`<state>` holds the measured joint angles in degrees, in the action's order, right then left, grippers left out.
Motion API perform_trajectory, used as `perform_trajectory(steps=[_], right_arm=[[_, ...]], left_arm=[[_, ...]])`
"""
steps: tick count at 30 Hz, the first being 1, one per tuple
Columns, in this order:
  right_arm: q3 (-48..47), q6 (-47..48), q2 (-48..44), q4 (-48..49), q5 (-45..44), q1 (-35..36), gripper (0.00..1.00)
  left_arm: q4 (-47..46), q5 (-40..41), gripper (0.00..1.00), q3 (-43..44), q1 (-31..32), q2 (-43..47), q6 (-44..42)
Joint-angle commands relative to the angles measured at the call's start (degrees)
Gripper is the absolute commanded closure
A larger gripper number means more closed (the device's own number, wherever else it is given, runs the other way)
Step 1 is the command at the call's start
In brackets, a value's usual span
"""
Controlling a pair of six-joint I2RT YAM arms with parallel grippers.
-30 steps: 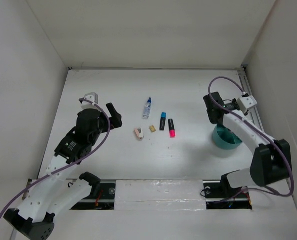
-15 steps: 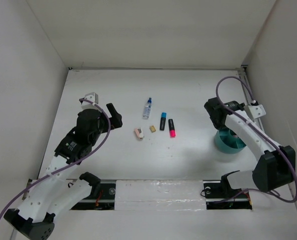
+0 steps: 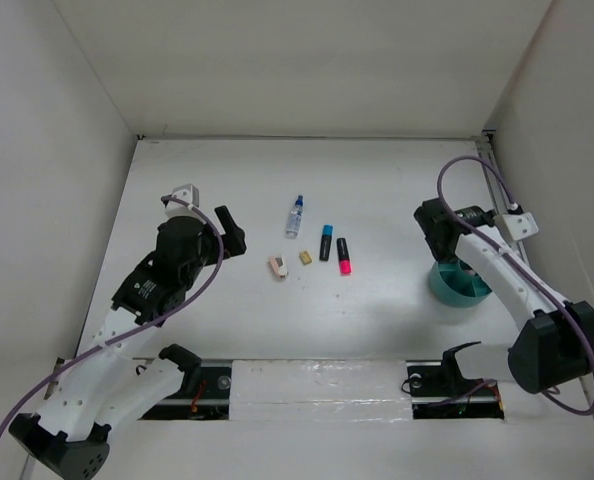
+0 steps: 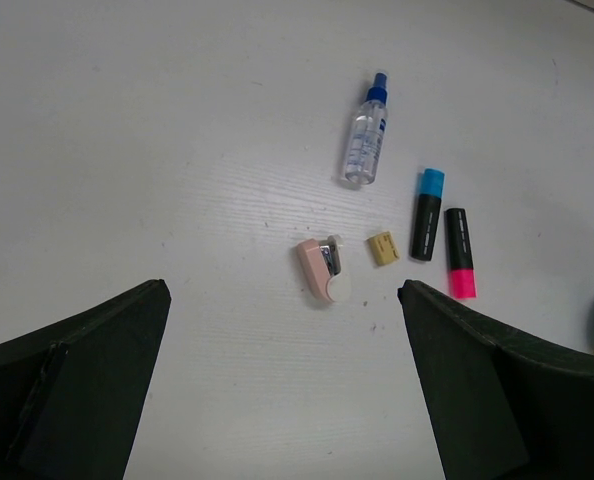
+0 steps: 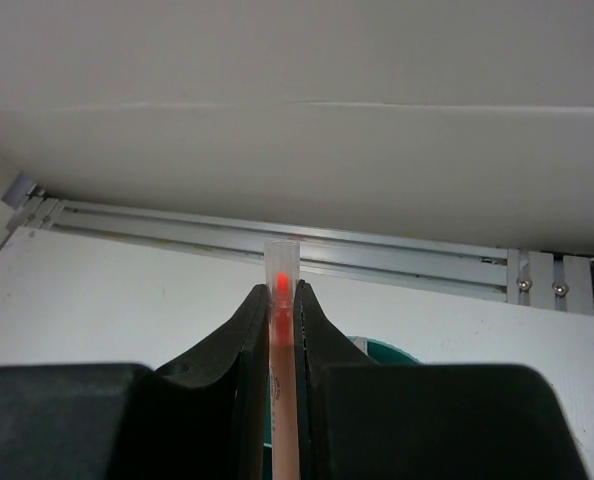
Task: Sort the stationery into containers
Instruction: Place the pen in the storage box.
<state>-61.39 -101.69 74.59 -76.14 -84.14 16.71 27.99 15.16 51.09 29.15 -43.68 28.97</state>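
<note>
Open table [image 3: 387, 305] between pink highlighter [image 3: 344, 256] and teal cup [image 3: 451, 288], wall [image 3: 567, 120] beside cup

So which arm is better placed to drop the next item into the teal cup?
Right. The right arm has its jaws shut on a pencil, close to the teal cup. The left arm has its jaws open and empty, far from the cup.

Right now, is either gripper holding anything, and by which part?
The right gripper pinches a thin pencil just below its end, which pokes past the jaws. The left gripper is open, holding nothing.
</note>
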Motion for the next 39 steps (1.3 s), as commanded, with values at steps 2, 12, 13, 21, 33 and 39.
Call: perform_trajectory(steps=[2, 12, 13, 21, 33, 39], right_arm=[[1.62, -0.70, -0.41, -2.70, -2.53, -1.24, 1.00], [2.67, -2.37, 3.72, -2.70, -1.29, -3.61, 1.00], [2.67, -2.37, 4.42, -2.70, -1.29, -3.61, 1.00], [1.62, -2.37, 7.50, -2.70, -1.29, -3.61, 1.00], [1.62, -2.37, 6.98, -2.70, -0.24, -2.48, 0.89], [1.62, -1.85, 6.98, -2.70, -0.76, -0.72, 0.89]], left_arm=[[-1.88, -0.22, 0.00, 0.06, -0.14, 0.09, -0.58], [-1.88, -0.74, 0.00, 0.06, -0.14, -0.44, -0.58], [-2.41, -0.74, 0.00, 0.06, -0.14, -0.44, -0.58], [-2.41, -0.74, 0.00, 0.06, -0.14, 0.09, -1.11], [-2.41, -0.74, 0.00, 0.06, -0.14, 0.61, -1.11], [-2.41, -0.74, 0.00, 0.06, -0.14, 1.14, -1.11]])
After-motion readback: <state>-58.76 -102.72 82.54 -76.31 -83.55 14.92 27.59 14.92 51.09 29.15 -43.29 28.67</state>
